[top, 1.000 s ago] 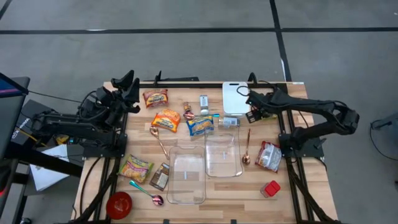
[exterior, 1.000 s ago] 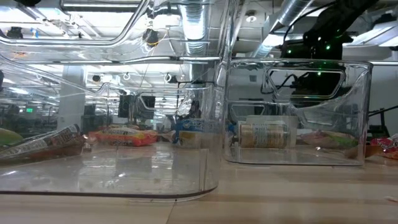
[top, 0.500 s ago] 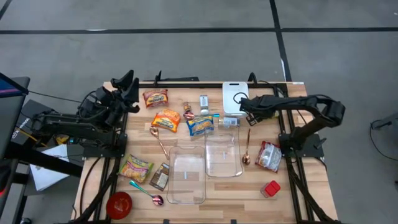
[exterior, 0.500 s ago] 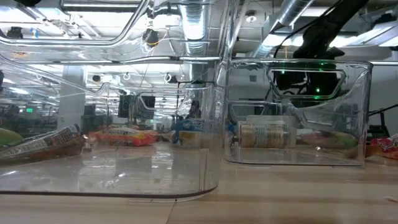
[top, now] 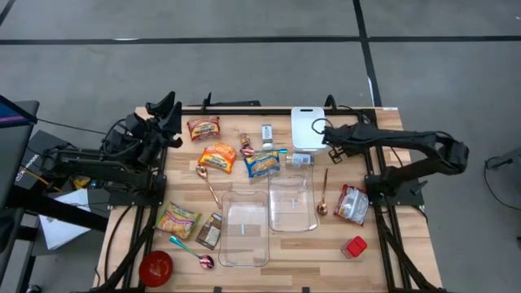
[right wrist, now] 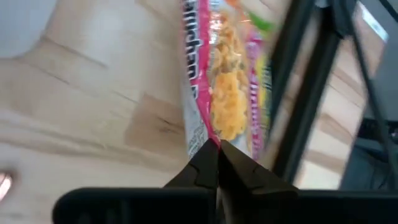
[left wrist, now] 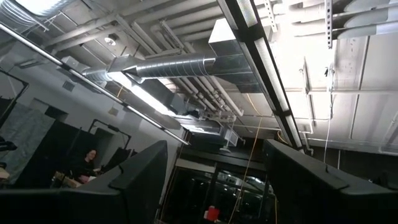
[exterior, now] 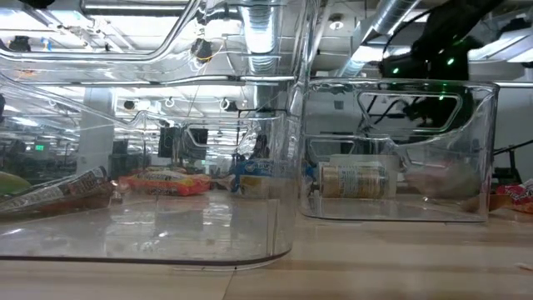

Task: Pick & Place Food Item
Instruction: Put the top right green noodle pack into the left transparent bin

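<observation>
Plainly, your right gripper (top: 330, 151) was clenched on a noodle packet above the far right of the table, and another packet (top: 352, 203) lay near and right of it by the table's right edge, long axis near-to-far, while your left gripper (top: 171, 122) waited open, far left.

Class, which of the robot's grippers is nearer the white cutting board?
Right. The right gripper, shut, sits at the white cutting board's edge; the left gripper waits across the table.
</observation>
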Robot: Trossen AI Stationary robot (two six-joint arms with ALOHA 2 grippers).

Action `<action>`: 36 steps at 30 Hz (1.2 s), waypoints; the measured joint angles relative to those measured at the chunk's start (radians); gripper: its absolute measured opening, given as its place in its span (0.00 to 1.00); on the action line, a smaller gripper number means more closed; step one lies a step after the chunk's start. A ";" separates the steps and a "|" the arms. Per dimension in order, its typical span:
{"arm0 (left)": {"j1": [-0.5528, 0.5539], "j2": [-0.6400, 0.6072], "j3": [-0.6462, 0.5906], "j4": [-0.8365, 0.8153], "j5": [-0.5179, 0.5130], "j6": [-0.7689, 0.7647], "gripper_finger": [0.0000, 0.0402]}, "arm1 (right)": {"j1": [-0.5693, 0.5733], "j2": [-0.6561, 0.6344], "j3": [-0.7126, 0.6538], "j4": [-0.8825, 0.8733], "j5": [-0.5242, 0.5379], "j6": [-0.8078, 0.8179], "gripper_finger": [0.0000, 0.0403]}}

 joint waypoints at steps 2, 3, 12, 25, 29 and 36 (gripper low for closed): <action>0.000 0.000 0.000 0.000 0.000 0.000 0.65 | 0.000 -0.069 0.002 -0.061 -0.021 0.016 0.00; 0.000 0.000 0.000 0.000 0.000 0.000 0.65 | 0.000 -0.105 0.005 -0.086 -0.036 0.023 0.00; 0.000 0.000 0.000 -0.001 0.000 0.000 0.65 | 0.014 -0.394 0.146 -0.268 -0.132 0.113 0.00; 0.000 0.015 0.000 -0.044 -0.091 0.000 0.65 | 0.018 -0.483 0.464 -0.106 -0.282 -0.056 0.00; 0.000 0.049 0.000 -0.046 -0.127 -0.001 0.65 | 0.052 -0.454 0.542 0.020 -0.331 -0.137 0.00; 0.000 0.146 0.051 -0.058 -0.137 -0.030 0.65 | 0.102 -0.334 0.663 0.093 -0.362 -0.225 0.00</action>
